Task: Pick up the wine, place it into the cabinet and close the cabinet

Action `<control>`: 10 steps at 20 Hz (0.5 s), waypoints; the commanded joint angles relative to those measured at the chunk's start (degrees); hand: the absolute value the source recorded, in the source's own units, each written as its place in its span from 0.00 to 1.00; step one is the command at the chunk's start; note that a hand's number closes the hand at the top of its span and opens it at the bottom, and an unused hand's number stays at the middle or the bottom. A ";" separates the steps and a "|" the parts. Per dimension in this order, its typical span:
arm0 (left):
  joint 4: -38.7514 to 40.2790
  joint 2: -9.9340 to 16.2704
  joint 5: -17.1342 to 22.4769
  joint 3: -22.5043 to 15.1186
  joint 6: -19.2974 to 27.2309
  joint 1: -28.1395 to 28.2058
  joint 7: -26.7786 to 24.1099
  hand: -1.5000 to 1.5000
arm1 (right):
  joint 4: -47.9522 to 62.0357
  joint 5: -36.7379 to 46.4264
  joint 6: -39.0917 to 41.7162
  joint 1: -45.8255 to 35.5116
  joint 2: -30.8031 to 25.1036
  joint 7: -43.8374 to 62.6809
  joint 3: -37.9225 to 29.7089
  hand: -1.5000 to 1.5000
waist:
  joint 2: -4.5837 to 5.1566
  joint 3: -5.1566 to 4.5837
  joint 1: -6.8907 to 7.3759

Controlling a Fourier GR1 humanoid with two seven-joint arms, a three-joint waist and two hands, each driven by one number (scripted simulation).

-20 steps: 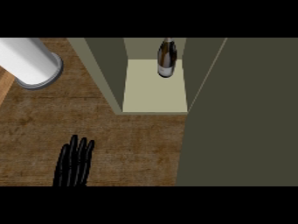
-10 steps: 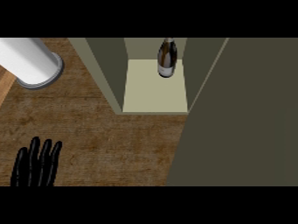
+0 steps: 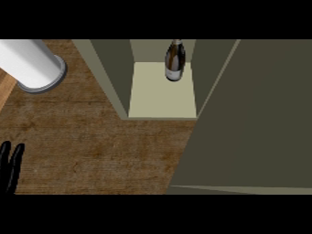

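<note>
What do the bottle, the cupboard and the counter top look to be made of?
The wine bottle looks like dark glossy glass: light streaks run down its side. The cabinet seems matte painted board, flat olive and cream with no grain. The counter looks like brown wood, streaked with grain.

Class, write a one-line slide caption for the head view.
Wine bottle upright inside the open cabinet; left hand open at lower left.

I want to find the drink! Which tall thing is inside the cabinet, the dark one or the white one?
The dark wine bottle stands upright on the cabinet shelf. The white cylinder sits outside, on the wooden counter.
</note>
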 commanded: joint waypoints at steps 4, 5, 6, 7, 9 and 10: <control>-1.02 4.04 4.82 9.20 -6.89 6.02 0.16 0.00 | -7.56 8.86 -10.59 -3.56 0.22 3.31 15.03 1.00 | -0.24 -0.07 0.38; 4.01 3.56 5.45 10.52 -9.85 3.92 -0.45 0.00 | -6.19 10.67 -10.16 -1.63 0.22 1.21 17.98 1.00 | -0.16 -0.07 -0.29; 1.50 4.05 5.02 10.71 -9.29 5.89 -0.35 0.00 | -6.50 12.19 -13.07 -2.04 0.22 0.80 20.07 1.00 | -0.25 -0.05 -0.04; 1.28 3.87 5.65 11.26 -9.08 5.70 0.48 0.00 | -5.33 14.04 -16.67 -5.01 0.21 1.83 21.73 1.00 | -0.20 -0.08 0.05; 1.64 4.74 6.01 12.24 -10.24 5.63 1.46 0.00 | -4.99 14.63 -17.73 -5.57 0.17 1.33 22.66 1.00 | -0.18 -0.08 -0.01; 0.49 3.99 4.77 11.08 -8.93 5.88 1.39 0.00 | -2.67 17.16 -19.70 -5.54 0.16 -0.16 24.99 1.00 | -0.27 -0.07 -0.11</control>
